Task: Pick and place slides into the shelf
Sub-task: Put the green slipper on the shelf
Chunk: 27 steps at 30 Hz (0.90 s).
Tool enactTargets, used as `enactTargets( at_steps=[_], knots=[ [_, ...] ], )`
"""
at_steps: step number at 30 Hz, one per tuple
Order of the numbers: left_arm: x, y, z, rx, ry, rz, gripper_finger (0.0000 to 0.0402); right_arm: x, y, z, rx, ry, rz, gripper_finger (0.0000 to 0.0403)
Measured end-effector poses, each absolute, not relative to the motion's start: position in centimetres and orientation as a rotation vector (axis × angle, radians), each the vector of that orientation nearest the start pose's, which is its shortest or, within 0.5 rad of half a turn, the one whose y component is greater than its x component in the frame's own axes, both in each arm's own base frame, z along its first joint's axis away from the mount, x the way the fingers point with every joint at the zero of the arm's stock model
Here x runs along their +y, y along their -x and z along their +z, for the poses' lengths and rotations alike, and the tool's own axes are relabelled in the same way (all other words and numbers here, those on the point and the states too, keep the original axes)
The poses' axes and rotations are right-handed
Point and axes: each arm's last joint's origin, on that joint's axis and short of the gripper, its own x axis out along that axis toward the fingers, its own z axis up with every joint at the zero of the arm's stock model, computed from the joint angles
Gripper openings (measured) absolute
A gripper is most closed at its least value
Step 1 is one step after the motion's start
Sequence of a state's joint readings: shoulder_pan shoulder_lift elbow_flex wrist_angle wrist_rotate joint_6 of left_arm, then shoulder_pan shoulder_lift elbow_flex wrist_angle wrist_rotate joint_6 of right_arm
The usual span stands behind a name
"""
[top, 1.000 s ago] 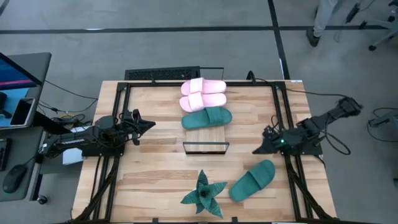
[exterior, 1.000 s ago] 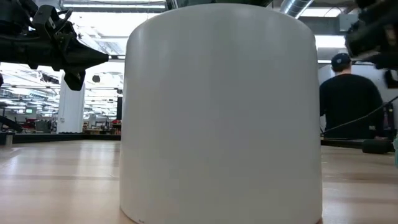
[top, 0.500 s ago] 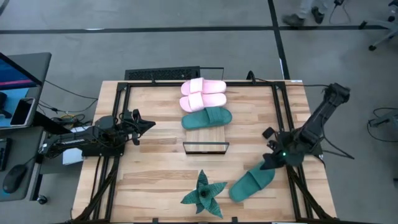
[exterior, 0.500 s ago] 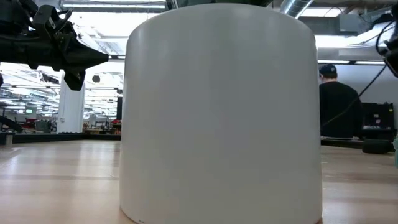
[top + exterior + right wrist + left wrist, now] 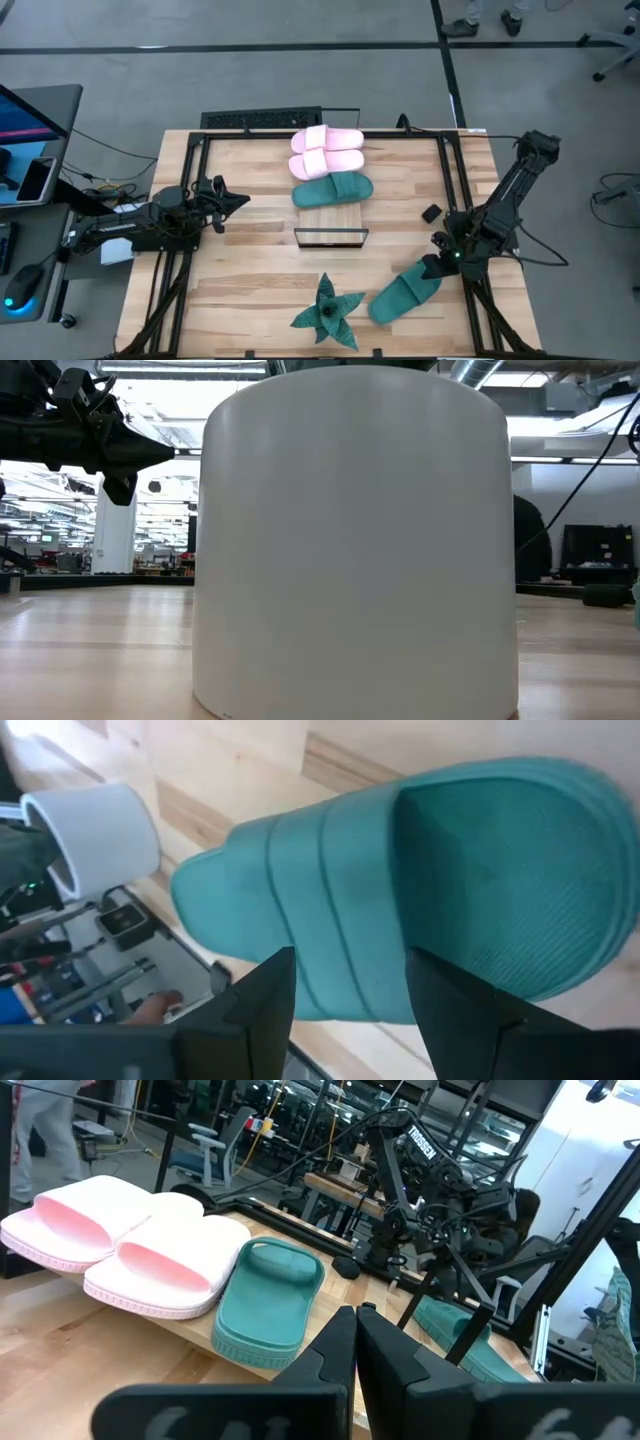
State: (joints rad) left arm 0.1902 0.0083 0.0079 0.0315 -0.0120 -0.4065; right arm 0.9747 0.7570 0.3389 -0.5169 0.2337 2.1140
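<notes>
The shelf [image 5: 331, 219] lies along the middle of the table. Two pale pink slides [image 5: 327, 150] and one teal slide [image 5: 332, 189] rest sole-down on its far part. They also show in the left wrist view, the pink slides [image 5: 130, 1240] beside the teal slide [image 5: 268, 1300]. The second teal slide [image 5: 404, 289] lies flat on the tabletop near the right near corner. My right gripper [image 5: 438, 265] is open and points down over that slide's strap, one finger over each side. My left gripper [image 5: 236, 200] is shut and waits at the table's left side, off the table surface.
A spiky green plant [image 5: 327, 312] stands near the near edge, left of the loose teal slide. A white cylinder [image 5: 355, 540] fills most of the low view. A small black object [image 5: 431, 213] lies near the right arm. A black frame [image 5: 448, 170] runs along the table's sides.
My right gripper has moved toward the near edge and down toward the loose teal slide, tipping from level to pointing downward. The slides have not moved. A person behind the table has moved partly behind the white cylinder in the low view.
</notes>
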Motion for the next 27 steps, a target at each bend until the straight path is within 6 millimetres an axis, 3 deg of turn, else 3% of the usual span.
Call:
enactTargets(
  at_steps=[9,17,27],
  knots=[
    [1.9,-9.6,16.9,-0.072,0.402,0.193,0.0,10.7,-7.9,15.6,1.125,-1.312,-0.443,0.0187],
    [1.9,-9.6,16.9,-0.072,0.402,0.193,0.0,11.5,-8.5,15.7,1.118,-1.353,-0.382,0.0188],
    [1.9,-9.6,16.9,-0.071,0.402,0.192,0.0,12.1,-8.9,15.2,1.124,-1.343,-0.381,0.0163]
  ],
)
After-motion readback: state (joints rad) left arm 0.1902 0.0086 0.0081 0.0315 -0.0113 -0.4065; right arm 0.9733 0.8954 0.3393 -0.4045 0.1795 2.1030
